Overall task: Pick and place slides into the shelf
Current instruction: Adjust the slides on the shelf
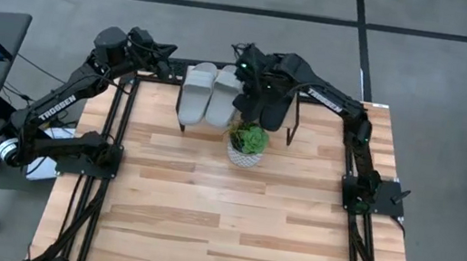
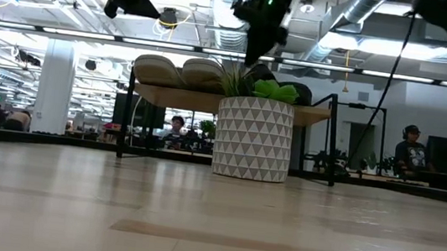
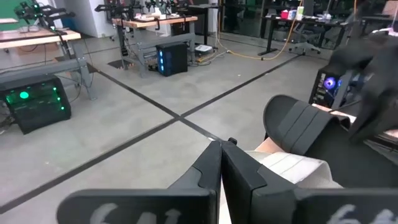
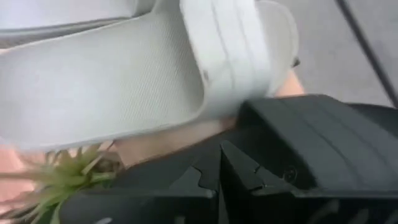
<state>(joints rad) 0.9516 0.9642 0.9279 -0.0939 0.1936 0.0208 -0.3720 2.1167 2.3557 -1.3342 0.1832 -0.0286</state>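
Observation:
Two light grey slides (image 1: 209,93) lie side by side on the shelf (image 2: 168,95) at the table's far edge, soles down on its plank top. To their right sits a black slide (image 1: 276,111), partly hidden by the right arm; how many black ones there are, I cannot tell. My right gripper (image 1: 251,92) is shut, low over the seam between the grey slide (image 4: 124,81) and the black slide (image 4: 317,130). My left gripper (image 1: 168,48) is shut in the air beyond the shelf's left end, apart from the slides (image 3: 292,165). My right gripper (image 4: 217,171) points down from above at the black slide's edge (image 4: 261,118) beside the grey one. Whether the shut fingertips touch it, I cannot tell. My left gripper touches nothing.
A white patterned pot with a green plant (image 1: 247,146) stands on the table just in front of the shelf's middle, right below the right gripper (image 2: 259,37). The wooden table (image 1: 228,230) stretches toward the near edge. A desk with a monitor stands off to the left.

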